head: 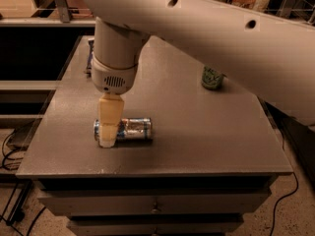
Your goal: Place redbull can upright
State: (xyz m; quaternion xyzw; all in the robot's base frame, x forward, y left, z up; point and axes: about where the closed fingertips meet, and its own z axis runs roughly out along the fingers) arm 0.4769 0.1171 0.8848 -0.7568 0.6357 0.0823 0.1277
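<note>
The redbull can (130, 129) lies on its side on the grey table (197, 132), near the front left, its long axis running left to right. It is blue and silver. My gripper (108, 139) comes straight down from the white arm and its cream finger (109, 119) stands in front of the can's left end, the tip well above the table. The finger hides part of the can's left end.
A wider green can (212, 77) stands upright at the back right, partly hidden by my arm. A dark packet (90, 58) lies at the back left, mostly hidden behind the arm. The table's front edge is just below the can. Drawers sit under the tabletop.
</note>
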